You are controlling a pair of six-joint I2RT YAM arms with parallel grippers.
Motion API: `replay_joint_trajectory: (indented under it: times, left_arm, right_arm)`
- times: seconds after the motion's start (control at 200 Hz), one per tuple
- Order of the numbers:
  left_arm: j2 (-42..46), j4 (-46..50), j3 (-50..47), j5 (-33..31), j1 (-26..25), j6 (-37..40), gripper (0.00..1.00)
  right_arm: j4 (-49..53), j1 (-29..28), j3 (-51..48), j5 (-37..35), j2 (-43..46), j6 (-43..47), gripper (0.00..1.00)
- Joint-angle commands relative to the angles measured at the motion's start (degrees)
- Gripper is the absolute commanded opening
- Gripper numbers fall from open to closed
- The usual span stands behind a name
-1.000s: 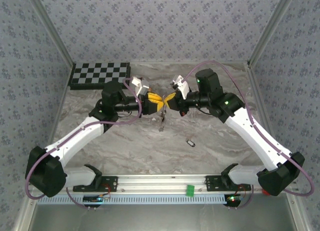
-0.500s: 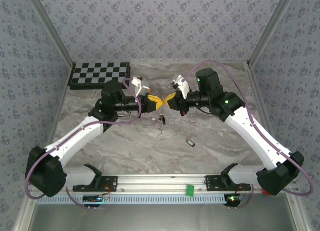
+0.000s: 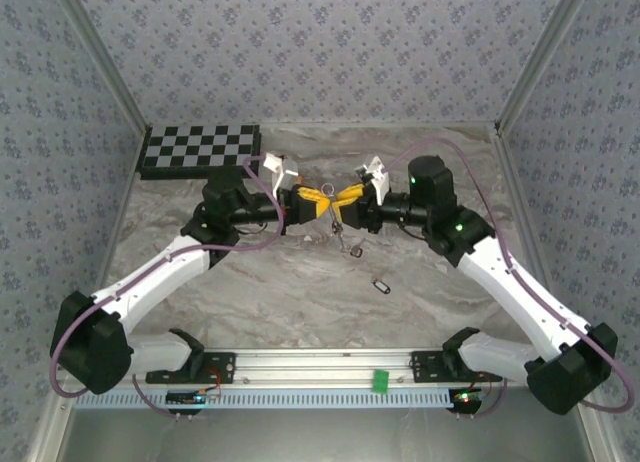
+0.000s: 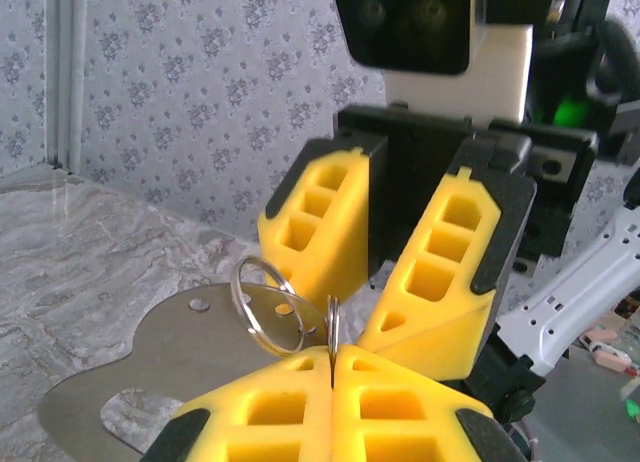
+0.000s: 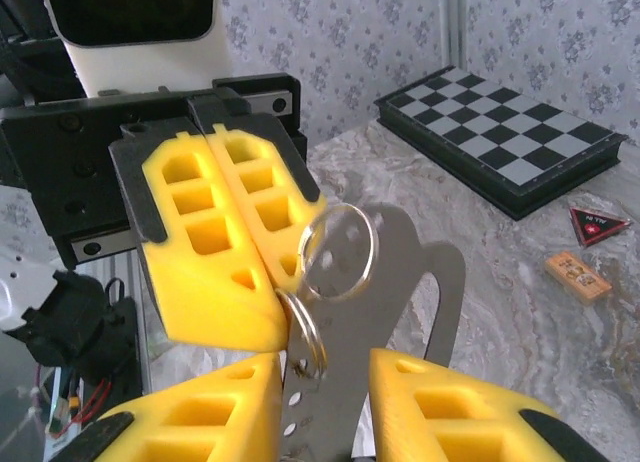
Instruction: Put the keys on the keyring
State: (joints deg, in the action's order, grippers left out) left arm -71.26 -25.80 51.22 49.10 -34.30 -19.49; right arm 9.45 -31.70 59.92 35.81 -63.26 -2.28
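Desk [image 3: 250, 292]: nothing lying on it has shifted.

Right arm [image 3: 500, 272]: this is the big change. Over the last second it has swung round, so the forearm is now more level. The meeting point of the two wrists sits slightly right of where it was. The left arm's pose is about the same.

Left end effector [image 4: 332, 367]: clenched, grasping the keyring [image 4: 268, 304] by its edge. The wire rises straight out of the seam between its pads.

Right end effector [image 5: 322, 367]: released, with its fingers splayed either side of the ring and no grip that I can see.

Flat metal tag [image 4: 130, 382]: hangs off the keyring, behind and below it.

The keyring is held in the air over mid-desk, between the two end effectors.

Hanging cluster [image 3: 347, 240]: dangles under the ring and has drifted right along with the wrists. It is too small to tell whether any keys are on it.

Loose key [image 3: 381, 284]: flat on the desk, nearer the bases and well apart from the ring. It is in the same spot in all three top shots.

My read is that the right arm was only re-posing, probably lining up a fresh hold on the ring. No key was added in this second, and at least one is still to be threaded.
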Motion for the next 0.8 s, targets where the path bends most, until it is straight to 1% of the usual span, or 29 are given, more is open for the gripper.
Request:
replay_joint_trajectory:
  times: [0.0,0.195,0.285,0.35,0.525,0.695,0.8]
  left_arm:
    - [0.89,-7.73,-0.57,-2.04,-0.68,-3.23,0.0]
    - [1.11,-11.9,-1.37,-4.57,-1.07,-5.8,0.0]
    - [1.18,-12.94,-1.56,-5.5,-1.42,-6.33,0.0]
    - [1.07,-13.4,-1.49,-5.88,-1.67,-6.53,0.0]
    - [0.97,-15.2,-1.72,-8.05,-2.21,-7.95,0.0]
    - [0.6,-18.1,-1.99,-9.68,-2.52,-10.51,0.0]
    - [0.29,-19.55,-2.08,-10.17,-2.7,-11.73,0.0]
  right_arm:
    - [-18.24,1.08,-6.42,-0.58,3.3,-8.47,0.28]
    - [-38.9,3.5,-16.68,1.61,5.26,-17.0,0.23]
    - [-46.09,3.79,-19.75,1.42,4.96,-19.32,0.21]
    - [-47.8,3.77,-20.13,1.44,4.26,-20.41,0.2]
    - [-51.64,3.04,-19.01,4.6,2.12,-22.22,0.19]
    - [-55.01,1.23,-20.45,2.29,2.05,-20.77,0.19]
    - [-56.61,0.7,-20.79,2.2,1.36,-20.7,0.18]
